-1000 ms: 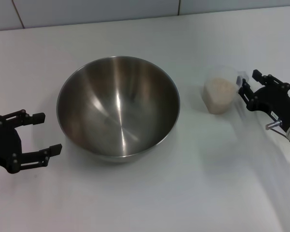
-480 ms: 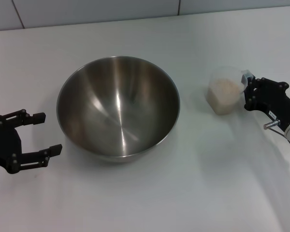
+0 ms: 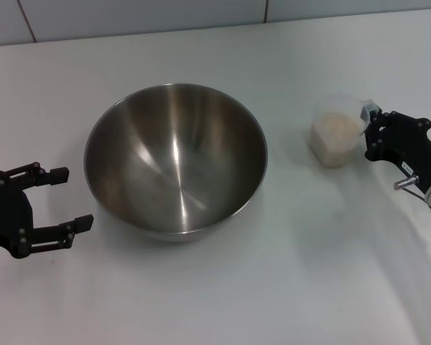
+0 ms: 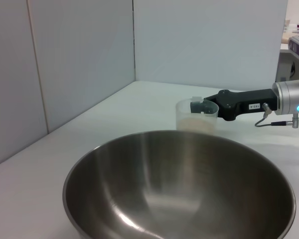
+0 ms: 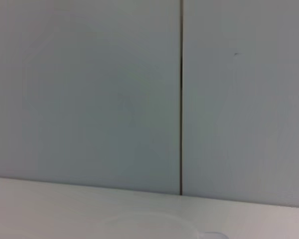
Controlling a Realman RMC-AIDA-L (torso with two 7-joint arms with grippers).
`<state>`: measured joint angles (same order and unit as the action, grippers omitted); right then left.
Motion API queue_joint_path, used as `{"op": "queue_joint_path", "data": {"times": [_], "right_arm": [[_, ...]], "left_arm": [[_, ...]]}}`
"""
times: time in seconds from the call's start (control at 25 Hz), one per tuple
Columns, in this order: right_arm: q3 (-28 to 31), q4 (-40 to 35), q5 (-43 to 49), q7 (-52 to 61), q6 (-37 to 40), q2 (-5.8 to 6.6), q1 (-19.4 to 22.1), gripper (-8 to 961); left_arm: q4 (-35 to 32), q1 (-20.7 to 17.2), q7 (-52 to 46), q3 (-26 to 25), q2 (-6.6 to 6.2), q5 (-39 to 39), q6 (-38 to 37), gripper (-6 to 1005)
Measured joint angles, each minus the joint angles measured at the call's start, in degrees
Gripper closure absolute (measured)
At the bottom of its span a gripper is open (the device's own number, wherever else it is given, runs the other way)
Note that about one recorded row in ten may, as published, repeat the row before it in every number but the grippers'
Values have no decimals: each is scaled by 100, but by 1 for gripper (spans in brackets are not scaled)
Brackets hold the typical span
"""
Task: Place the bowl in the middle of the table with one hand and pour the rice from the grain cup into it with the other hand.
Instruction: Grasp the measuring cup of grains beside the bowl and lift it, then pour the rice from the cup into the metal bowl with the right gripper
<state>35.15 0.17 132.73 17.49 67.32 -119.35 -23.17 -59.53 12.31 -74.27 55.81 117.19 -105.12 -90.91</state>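
Note:
The steel bowl (image 3: 176, 158) stands empty in the middle of the white table (image 3: 273, 295). It also fills the foreground of the left wrist view (image 4: 179, 184). The clear grain cup (image 3: 336, 136) with pale rice (image 3: 335, 126) in it is to the right of the bowl, upright and apart from it. My right gripper (image 3: 373, 129) is shut on the cup's handle, as the left wrist view (image 4: 199, 105) also shows. I cannot tell whether the cup rests on the table or hangs just above it. My left gripper (image 3: 70, 198) is open and empty, left of the bowl and not touching it.
A grey panelled wall (image 3: 144, 14) runs along the table's far edge. In the right wrist view only the wall (image 5: 89, 99), a strip of the table, a sliver of the bowl and a faint cup rim (image 5: 149, 221) show.
My right gripper has shut on the cup's handle, and the cup has shifted slightly to the right and up in the head view. The bowl and left gripper have not moved.

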Motion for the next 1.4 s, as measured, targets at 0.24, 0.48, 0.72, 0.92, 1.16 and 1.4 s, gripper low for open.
{"op": "queue_joint_path", "data": {"times": [0.24, 0.48, 0.72, 0.92, 1.16, 1.4], "right_arm": [[124, 0, -4, -52, 473, 0, 59, 941], [481, 278, -17, -607, 1513, 5, 53, 940], [487, 848, 53, -1611, 1682, 15, -310, 939], [460, 1351, 456, -2884, 1346, 0, -541, 938], [405, 1951, 1004, -5924, 941, -49, -491, 937], [-76, 2203, 1036, -8610, 866, -52, -480, 935]], "left_arm": [[2, 0, 0, -3, -3, 0, -24, 170], [-2, 0, -5, -10, -13, 20, -52, 169], [-5, 0, -6, -9, -16, 9, -60, 170], [-12, 5, -9, -9, -10, -1, -64, 170], [-15, 24, -10, -11, -20, -1, -116, 170], [-15, 62, -18, -51, -25, -1, -134, 170]]}}
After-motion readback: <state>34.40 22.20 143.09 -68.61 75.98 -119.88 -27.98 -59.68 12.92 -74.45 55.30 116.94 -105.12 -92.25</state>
